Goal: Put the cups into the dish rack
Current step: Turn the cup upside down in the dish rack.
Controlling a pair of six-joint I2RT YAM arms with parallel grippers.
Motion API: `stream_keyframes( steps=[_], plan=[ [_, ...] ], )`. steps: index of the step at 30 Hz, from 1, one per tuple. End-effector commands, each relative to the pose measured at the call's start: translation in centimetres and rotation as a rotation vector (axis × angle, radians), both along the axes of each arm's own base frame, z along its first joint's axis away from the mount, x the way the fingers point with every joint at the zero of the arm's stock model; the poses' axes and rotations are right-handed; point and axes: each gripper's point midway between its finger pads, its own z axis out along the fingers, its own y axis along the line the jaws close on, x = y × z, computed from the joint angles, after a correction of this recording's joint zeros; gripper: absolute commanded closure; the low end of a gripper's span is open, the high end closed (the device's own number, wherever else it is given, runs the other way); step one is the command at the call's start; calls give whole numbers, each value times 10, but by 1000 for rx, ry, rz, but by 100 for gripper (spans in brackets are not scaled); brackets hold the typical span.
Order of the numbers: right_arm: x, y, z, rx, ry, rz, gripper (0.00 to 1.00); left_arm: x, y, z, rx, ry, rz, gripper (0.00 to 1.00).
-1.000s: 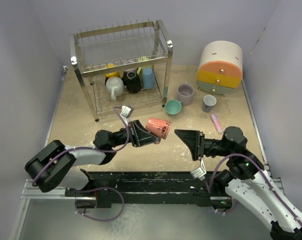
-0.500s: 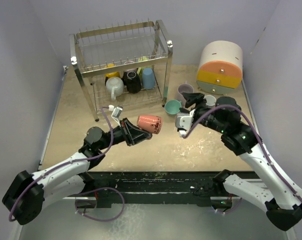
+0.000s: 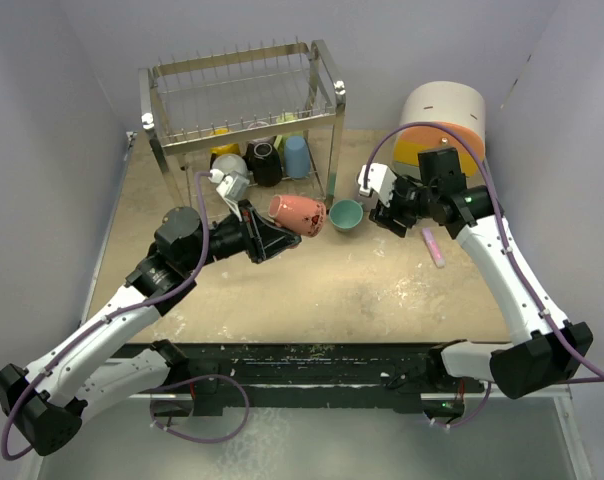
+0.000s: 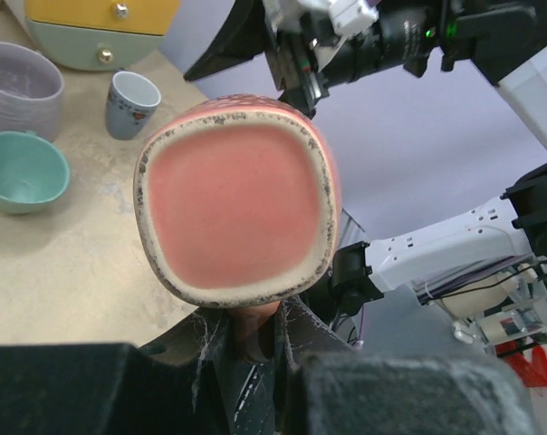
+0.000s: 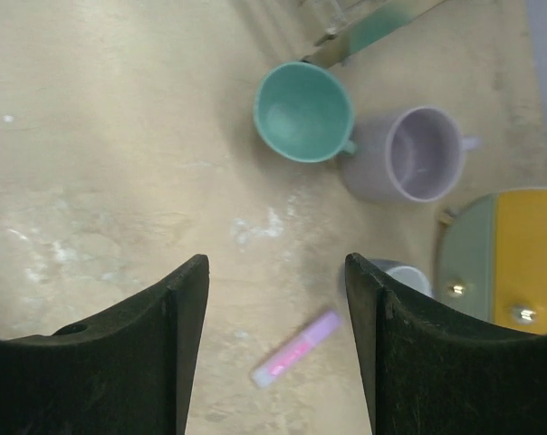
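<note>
My left gripper (image 3: 275,233) is shut on the handle of a pink cup (image 3: 298,215) and holds it in the air just in front of the dish rack's (image 3: 240,120) right end. In the left wrist view the cup's base (image 4: 235,204) faces the camera, with the handle pinched in the gripper (image 4: 254,340). Yellow (image 3: 222,150), white (image 3: 232,177), black (image 3: 265,160) and blue (image 3: 296,155) cups sit on the lower tier. My right gripper (image 5: 273,272) is open and empty above the floor near the teal cup (image 5: 303,111), lilac cup (image 5: 418,154) and grey cup (image 5: 405,276).
A pink bar (image 5: 296,349) lies on the floor under the right gripper. The round drawer unit (image 3: 444,115) stands at the back right, close behind the right arm. In the top view the teal cup (image 3: 346,214) sits by the rack's right front leg.
My left arm has carried the pink cup up and back toward the rack. My right arm has swung from the middle to the far right, over the loose cups.
</note>
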Motion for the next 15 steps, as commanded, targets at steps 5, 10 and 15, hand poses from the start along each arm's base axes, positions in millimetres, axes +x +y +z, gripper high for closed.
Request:
stream_keyframes(
  steps=[5, 10, 15],
  plan=[
    [-16, 43, -8, 369, 75, 55, 35, 12, 20, 100, 65, -222, 104, 100],
    [-15, 50, -23, 400, 125, 62, 35, 33, 24, 140, 148, -317, 175, 100],
    [-27, 43, -34, 365, 157, 68, 37, 49, 10, 154, 178, -356, 157, 100]
  ],
)
